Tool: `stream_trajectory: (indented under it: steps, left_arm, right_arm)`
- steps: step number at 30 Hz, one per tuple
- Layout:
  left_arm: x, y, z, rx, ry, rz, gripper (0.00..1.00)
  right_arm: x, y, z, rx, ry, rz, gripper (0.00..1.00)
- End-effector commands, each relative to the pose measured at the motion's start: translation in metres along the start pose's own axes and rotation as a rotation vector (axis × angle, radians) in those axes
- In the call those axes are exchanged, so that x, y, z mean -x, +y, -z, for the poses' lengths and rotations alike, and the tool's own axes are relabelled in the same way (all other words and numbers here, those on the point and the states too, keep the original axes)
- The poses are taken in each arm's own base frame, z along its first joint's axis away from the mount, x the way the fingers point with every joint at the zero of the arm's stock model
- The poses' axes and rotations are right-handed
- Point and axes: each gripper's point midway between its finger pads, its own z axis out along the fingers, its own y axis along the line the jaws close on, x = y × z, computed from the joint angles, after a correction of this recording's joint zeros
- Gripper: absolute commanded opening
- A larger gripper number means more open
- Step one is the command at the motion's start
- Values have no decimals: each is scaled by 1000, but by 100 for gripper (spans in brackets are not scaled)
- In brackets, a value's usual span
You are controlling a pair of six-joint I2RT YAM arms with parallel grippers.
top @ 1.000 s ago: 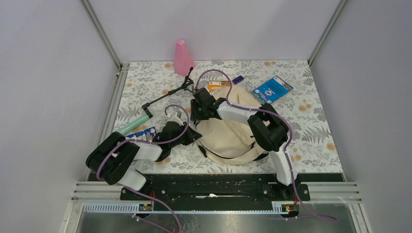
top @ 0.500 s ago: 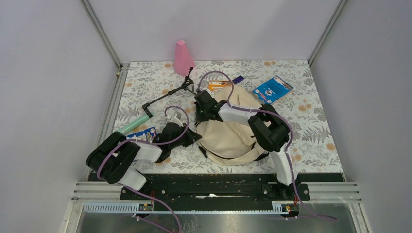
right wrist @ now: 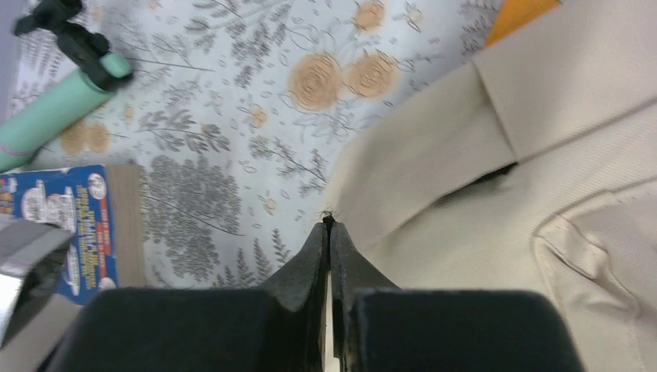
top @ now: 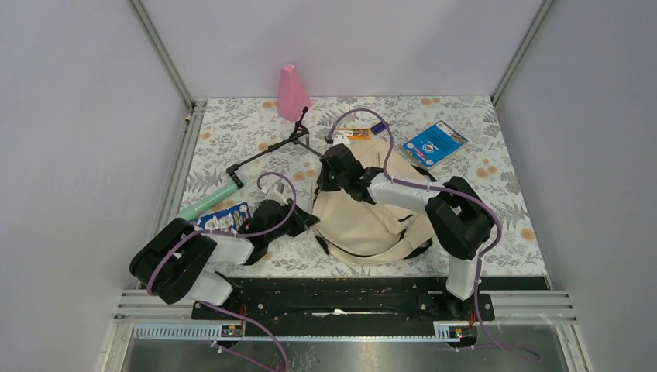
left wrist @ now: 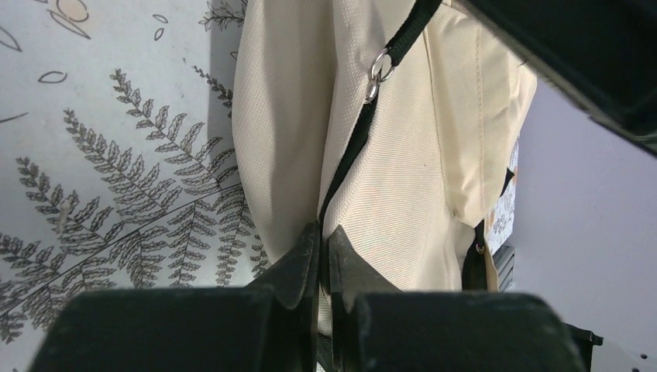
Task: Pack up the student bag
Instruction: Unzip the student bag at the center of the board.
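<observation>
The student bag [top: 364,221], cream fabric with black trim, lies in the middle of the table. My left gripper [top: 300,221] sits at its left edge. In the left wrist view this gripper [left wrist: 322,234] is shut on the bag's black zipper trim, with cream fabric [left wrist: 403,178] on both sides and a small metal ring [left wrist: 377,67] further up the trim. My right gripper [top: 331,167] is at the bag's far left corner. In the right wrist view this gripper [right wrist: 328,225] is shut on a small black frayed bit at the bag's edge [right wrist: 496,194].
A pink bottle [top: 292,91] stands at the back. A black folding stick [top: 267,151], a green tube [top: 203,203] and a blue box [top: 225,217] lie left of the bag. An orange packet [top: 352,133], a small blue item [top: 379,126] and a blue booklet [top: 434,142] lie behind it.
My right arm has swung right and its gripper has moved back and right, pulling the bag's far corner with it. My left arm has shifted slightly left, still shut on the bag.
</observation>
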Motion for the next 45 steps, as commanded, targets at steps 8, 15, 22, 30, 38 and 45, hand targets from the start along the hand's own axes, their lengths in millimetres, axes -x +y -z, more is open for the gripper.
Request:
stream_trajectory:
  steps: [8, 15, 22, 30, 38, 45]
  left_arm:
    - [14, -9, 15, -14, -55, -151, 57]
    - [44, -19, 12, 18, -133, -227, 64]
    - [58, -35, 2, -98, -150, -109, 48]
    - [50, -45, -11, -178, -90, -96, 47]
    - [44, -48, -19, -224, -57, -96, 26]
    - [47, -62, -11, -284, -76, -134, 0]
  right_arm:
    - [12, -17, 22, -28, -140, -68, 0]
    - [5, -17, 30, -7, -132, -96, 0]
    - [4, -20, 39, -10, -138, -99, 0]
    - [4, -19, 41, -6, -132, -94, 0]
    - [6, -17, 41, -2, -134, -97, 0]
    - [15, -19, 55, -18, -175, -81, 0]
